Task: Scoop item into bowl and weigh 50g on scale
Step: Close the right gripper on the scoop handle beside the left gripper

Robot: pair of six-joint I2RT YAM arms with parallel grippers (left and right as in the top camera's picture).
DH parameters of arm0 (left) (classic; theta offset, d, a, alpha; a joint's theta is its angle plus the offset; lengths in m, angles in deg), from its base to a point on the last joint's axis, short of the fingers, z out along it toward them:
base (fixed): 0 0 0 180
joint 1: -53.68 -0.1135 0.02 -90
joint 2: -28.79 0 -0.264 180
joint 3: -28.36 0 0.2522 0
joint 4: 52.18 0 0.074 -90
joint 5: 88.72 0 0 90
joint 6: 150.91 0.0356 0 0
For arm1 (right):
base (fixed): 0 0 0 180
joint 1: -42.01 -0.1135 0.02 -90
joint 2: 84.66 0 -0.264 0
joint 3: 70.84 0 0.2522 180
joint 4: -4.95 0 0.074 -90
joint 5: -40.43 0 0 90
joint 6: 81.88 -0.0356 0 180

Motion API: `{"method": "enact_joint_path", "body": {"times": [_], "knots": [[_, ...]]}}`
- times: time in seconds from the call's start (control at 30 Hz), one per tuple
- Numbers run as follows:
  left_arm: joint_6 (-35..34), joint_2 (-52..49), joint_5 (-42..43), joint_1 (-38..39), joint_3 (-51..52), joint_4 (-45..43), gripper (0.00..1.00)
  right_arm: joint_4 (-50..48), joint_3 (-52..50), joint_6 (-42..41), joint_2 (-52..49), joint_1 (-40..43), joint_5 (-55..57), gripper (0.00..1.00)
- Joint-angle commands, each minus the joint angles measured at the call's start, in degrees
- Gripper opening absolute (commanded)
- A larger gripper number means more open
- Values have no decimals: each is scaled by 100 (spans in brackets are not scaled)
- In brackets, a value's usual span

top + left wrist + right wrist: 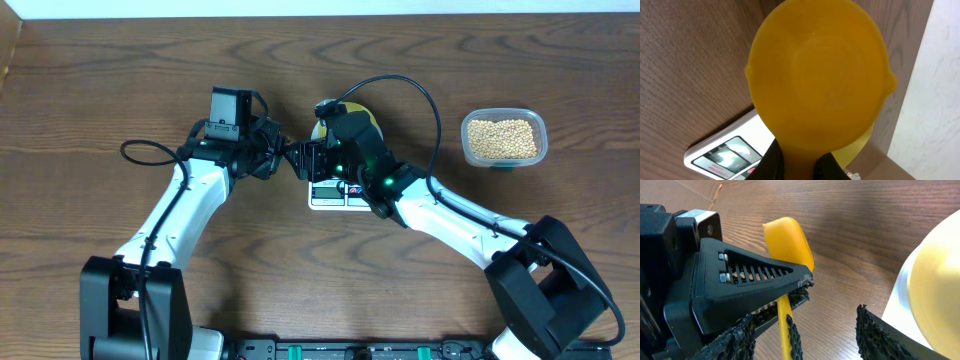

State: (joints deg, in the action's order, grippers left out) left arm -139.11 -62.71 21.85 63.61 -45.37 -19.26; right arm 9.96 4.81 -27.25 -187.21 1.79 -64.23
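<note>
tub (465, 125): beans (503, 138), far right | right arm (450, 212) overhangs scale (328, 199), bowl (940, 280)

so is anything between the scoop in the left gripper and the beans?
Yes: the right gripper and its arm, over the bowl on the scale, lie across the straight path from the scoop to the beans.

Even, bright light fell from above on the dark brown wooden table (90, 90) in the overhead view, which was sharp to its edges with only faint, soft shadows. In the left wrist view the bright yellow plastic scoop (817, 75) sat so close that it looked soft and featureless, and glare washed the grey display of the white digital scale (725, 150). In the right wrist view the pale yellow-cream bowl (940, 280) was blurred at the right edge, while the wood grain mid-frame was clearer.
</note>
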Motion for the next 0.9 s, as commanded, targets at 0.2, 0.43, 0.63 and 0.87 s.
{"method": "enact_joint_path", "body": {"times": [0.2,0.43,0.63,0.87], "knots": [[-33,-22,-70,13,-15,-13,7,98,105,-105,-11,173,-407,55],[-33,-22,-70,13,-15,-13,8,-9,105,-103,-11,142,-695,29],[-33,-22,-70,13,-15,-11,7,-109,105,-74,-11,-83,-483,26],[-33,-22,-70,13,-15,-13,7,-105,105,-76,-13,-136,-140,10]]}}
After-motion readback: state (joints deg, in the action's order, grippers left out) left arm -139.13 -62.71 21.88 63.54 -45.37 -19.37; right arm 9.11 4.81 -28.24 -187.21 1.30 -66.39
